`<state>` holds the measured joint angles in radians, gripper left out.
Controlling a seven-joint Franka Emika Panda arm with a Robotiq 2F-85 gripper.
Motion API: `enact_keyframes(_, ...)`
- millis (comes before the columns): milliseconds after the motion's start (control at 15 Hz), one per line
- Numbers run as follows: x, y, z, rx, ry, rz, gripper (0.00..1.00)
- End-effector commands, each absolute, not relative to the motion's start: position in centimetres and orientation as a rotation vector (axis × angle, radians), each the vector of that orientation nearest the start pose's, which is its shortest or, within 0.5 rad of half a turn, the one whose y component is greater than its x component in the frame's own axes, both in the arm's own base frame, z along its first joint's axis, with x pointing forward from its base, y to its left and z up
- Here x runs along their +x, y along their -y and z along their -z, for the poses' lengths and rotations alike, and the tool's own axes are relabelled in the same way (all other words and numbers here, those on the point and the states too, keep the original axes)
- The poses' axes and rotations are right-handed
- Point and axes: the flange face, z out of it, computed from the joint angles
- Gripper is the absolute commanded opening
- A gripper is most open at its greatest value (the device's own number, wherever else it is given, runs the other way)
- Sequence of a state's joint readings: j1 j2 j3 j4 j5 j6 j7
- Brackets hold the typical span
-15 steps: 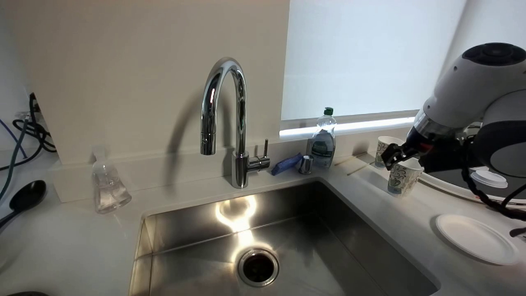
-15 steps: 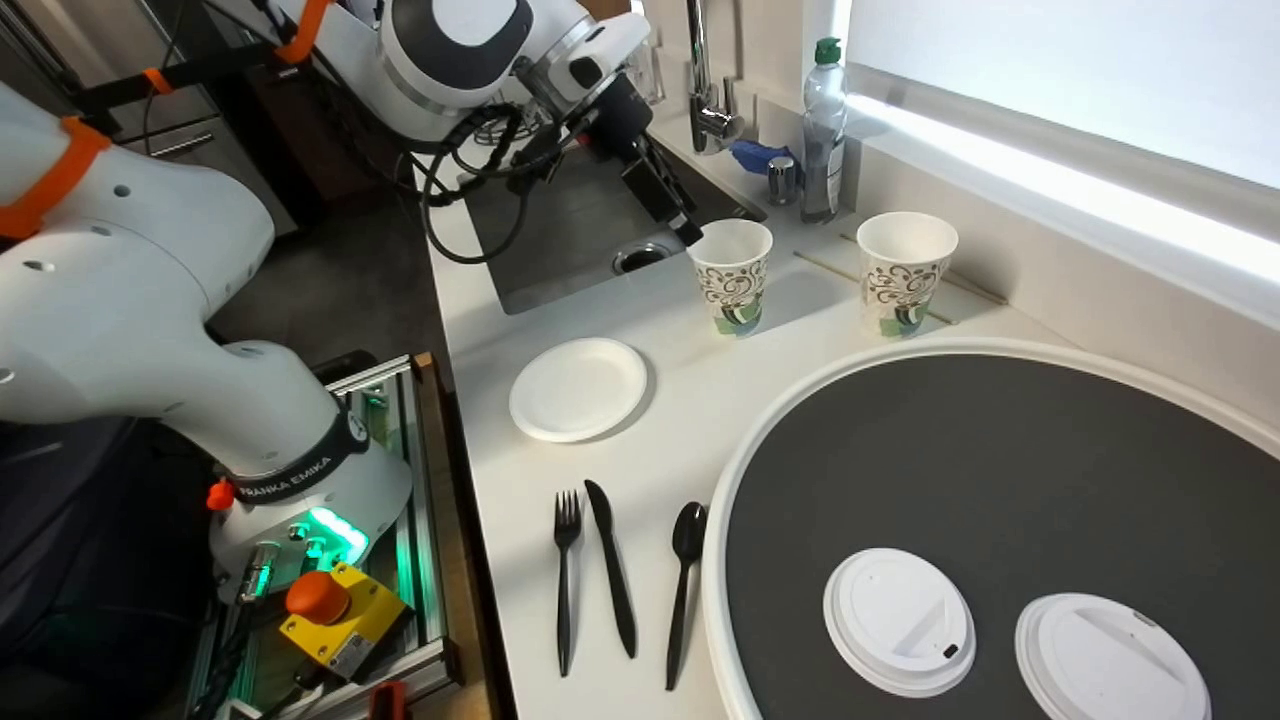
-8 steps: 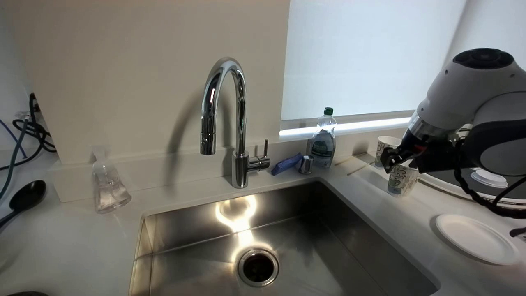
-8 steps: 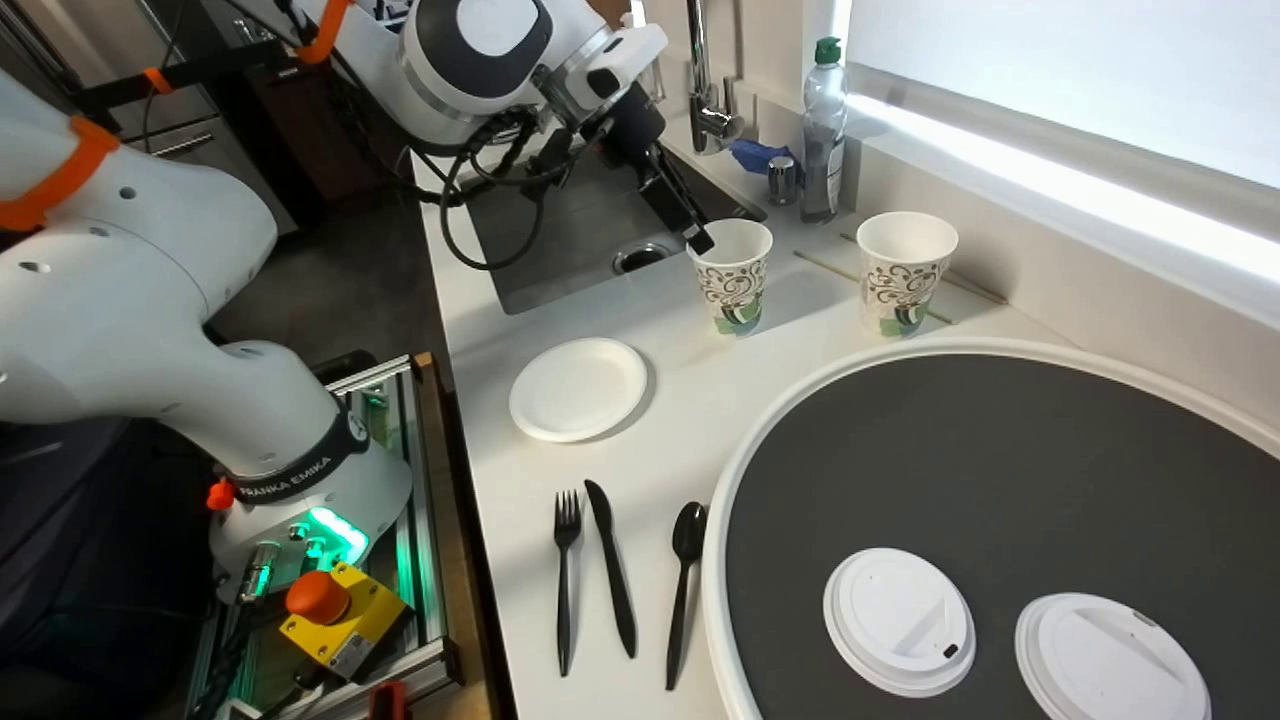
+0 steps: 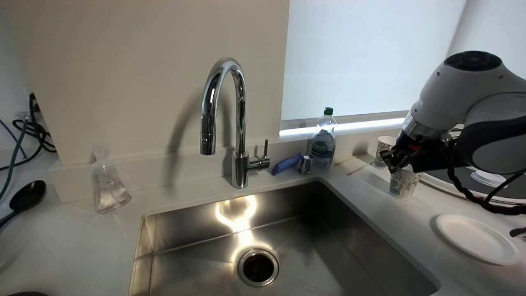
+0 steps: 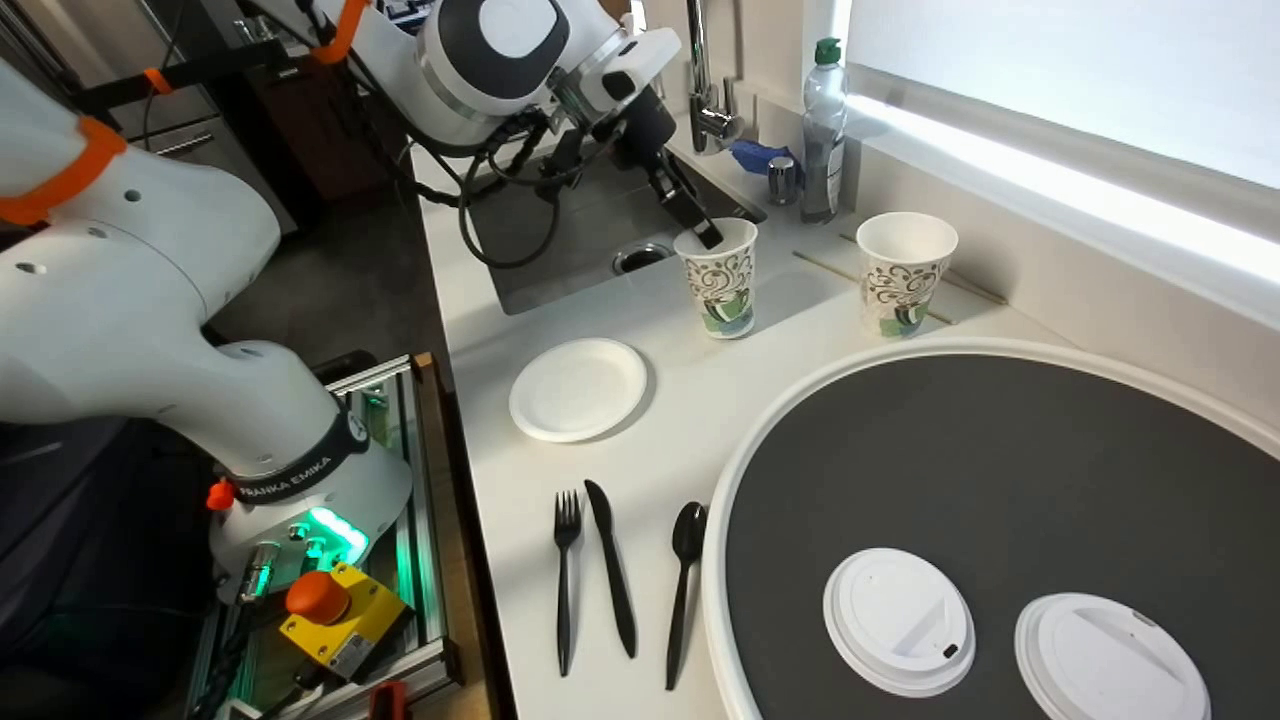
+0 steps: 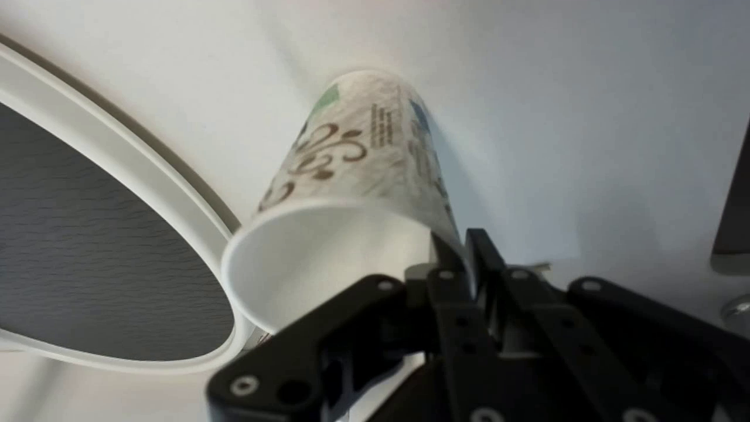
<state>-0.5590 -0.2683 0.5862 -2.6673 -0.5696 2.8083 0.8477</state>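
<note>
Gripper (image 7: 458,241) was clamped on the wall of a patterned paper cup (image 6: 722,288): one finger (image 7: 448,287) inside, the other outside, per wrist view. That cup was on the desk (image 6: 690,390), between the sink (image 5: 185,230) and the round tray (image 6: 1000,470); white inner wall showed, bottom hidden. Second cup (image 6: 903,270) stood upright near the tray's rim, bottom also out of sight. Tray held two white lids (image 6: 900,620). Green-capped soap bottle (image 6: 823,150) stood by the sink's corner, fill level unclear. White plate (image 6: 578,390) lay near the gripped cup.
</note>
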Motion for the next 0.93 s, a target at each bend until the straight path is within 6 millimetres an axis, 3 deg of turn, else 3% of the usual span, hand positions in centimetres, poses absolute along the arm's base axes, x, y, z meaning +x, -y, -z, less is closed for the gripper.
enact_keyframes(0,43.7,-4.4,-34.6,-3.255,-0.464,0.821,0.0)
enact_keyframes(400,43.7,-8.4,-35.8,-3.218,-0.351,0.832,0.01)
enact_keyframes(867,41.6,-17.8,-37.8,-3.099,-0.067,0.797,0.01)
